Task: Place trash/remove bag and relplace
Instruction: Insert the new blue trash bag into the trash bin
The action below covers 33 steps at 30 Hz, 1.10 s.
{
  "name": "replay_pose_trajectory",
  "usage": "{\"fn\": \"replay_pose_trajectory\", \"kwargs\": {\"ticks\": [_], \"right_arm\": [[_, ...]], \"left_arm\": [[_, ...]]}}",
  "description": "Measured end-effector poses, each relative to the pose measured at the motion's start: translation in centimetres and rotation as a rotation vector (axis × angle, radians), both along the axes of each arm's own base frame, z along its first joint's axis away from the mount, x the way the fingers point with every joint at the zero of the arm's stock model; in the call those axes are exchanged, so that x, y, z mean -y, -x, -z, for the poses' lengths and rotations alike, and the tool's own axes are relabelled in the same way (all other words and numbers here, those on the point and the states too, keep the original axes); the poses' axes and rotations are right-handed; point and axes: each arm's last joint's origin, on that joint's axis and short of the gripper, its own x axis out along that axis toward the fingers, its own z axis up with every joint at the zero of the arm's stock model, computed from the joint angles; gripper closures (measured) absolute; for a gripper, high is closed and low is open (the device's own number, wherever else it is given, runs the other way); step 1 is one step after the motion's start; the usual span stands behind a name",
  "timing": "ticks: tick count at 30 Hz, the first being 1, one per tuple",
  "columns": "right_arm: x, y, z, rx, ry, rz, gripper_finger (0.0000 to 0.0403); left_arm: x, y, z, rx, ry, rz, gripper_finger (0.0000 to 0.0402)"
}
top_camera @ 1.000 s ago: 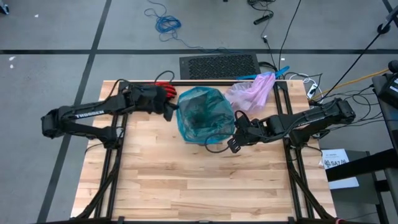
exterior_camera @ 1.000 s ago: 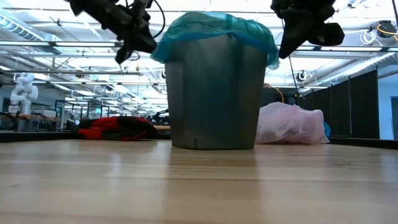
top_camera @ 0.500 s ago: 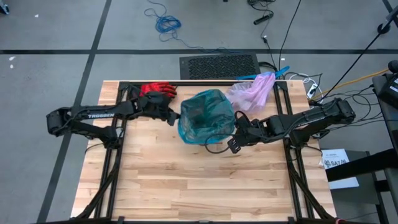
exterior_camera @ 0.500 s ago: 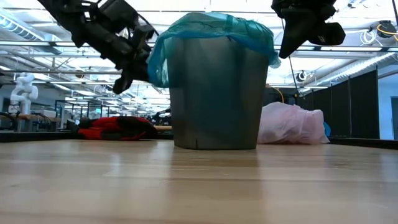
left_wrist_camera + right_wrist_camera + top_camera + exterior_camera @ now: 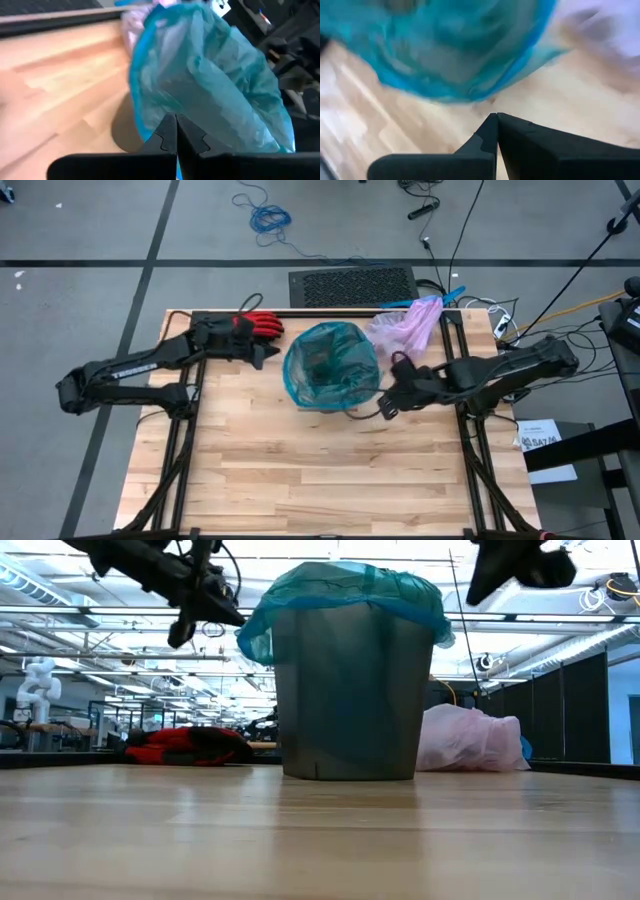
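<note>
A grey bin (image 5: pixel 350 690) stands upright at the table's middle, toward the far edge. A teal-green plastic bag (image 5: pixel 332 367) lines it and is folded over its rim (image 5: pixel 345 595). The pale lilac-pink bag (image 5: pixel 405 328) lies crumpled on the table at the far right, behind the bin. No trash shows in any view. My left gripper (image 5: pixel 268 354) hovers shut just left of the bin's rim, clear of it (image 5: pixel 185 632). My right gripper (image 5: pixel 384 410) hangs shut near the bin's right side, above rim height (image 5: pixel 480 592).
A red glove (image 5: pixel 262 323) lies at the far edge, left of the bin. A black mat (image 5: pixel 352 284) and cables lie on the floor beyond the table. The near half of the wooden table (image 5: pixel 300 470) is bare.
My left gripper dipped beside the bin's left side, where the teal bag's edge came farther down the wall. It then rose and drew back toward the table's left. My right gripper has risen a little. The bin has shifted slightly toward the right.
</note>
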Motion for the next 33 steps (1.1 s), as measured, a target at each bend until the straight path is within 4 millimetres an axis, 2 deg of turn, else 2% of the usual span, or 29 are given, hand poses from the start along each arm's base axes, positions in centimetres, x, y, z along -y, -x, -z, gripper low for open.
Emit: {"fn": "replay_pose_trajectory", "kwargs": {"ticks": [3, 6, 16, 21, 28, 33], "right_arm": [[0.4, 1.2, -0.9, 0.071, 0.082, 0.075, 0.0403], [0.8, 1.2, -0.5, 0.116, 0.120, 0.114, 0.0403], [0.2, -1.1, 3.9, 0.461, 0.119, 0.134, 0.0403], [0.6, -1.0, 6.9, 0.412, 0.124, 0.162, 0.0403], [1.6, -1.4, 8.9, 0.339, 0.141, 0.196, 0.0403], [1.9, -2.3, 10.5, 0.258, 0.083, 0.163, 0.0403]], "left_arm": [[-0.1, 0.5, -0.3, 0.006, -0.018, -0.026, 0.0402], [-0.4, 0.3, -0.2, 0.009, -0.019, -0.030, 0.0402], [-1.0, -0.9, 0.8, -0.026, -0.011, -0.021, 0.0402], [-1.2, -1.5, 1.6, -0.059, 0.000, -0.014, 0.0402], [-1.7, -2.4, 3.1, -0.127, 0.013, 0.000, 0.0402], [-1.9, -3.5, 4.5, -0.186, 0.038, 0.021, 0.0402]]}}
